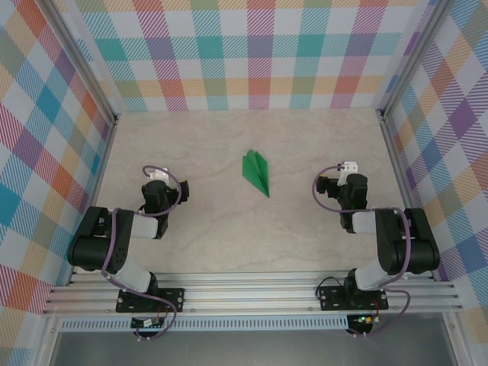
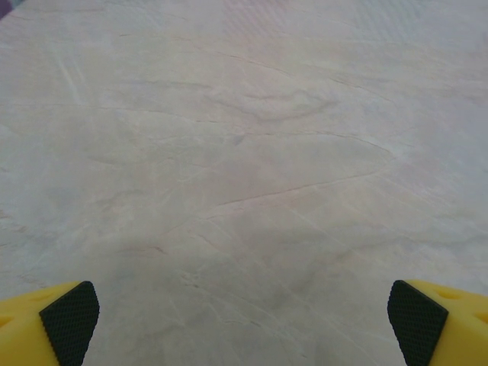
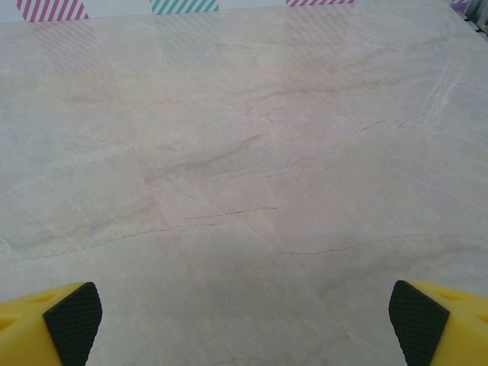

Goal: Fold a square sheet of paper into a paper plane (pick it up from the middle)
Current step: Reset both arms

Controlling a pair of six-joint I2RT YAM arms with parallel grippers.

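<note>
One paper plane (image 1: 257, 171) of bright green paper lies flat on the desk (image 1: 191, 145), about midway between my two arms and a little farther out from my bases than my wrists. It is a slim dart with a crease running down its length. Its pointed tip aims back toward my near edge and slightly to my right, and its broader end faces the far wall. Nothing touches it, and it sits well apart from both of my grippers. My left gripper (image 2: 244, 320) hangs over bare marbled desk with its jaws spread wide and nothing between them. Its black-padded yellow fingertips (image 2: 70, 320) sit at the bottom corners of the left wrist view. My right gripper (image 3: 244, 320) is the same, spread wide and holding nothing, with its pads (image 3: 74, 320) at the lower corners and pale desk ahead. Colourful checked walls (image 1: 252, 53) close in the desk on three sides, and an aluminium rail (image 1: 252, 293) carries my bases along the near edge.
</note>
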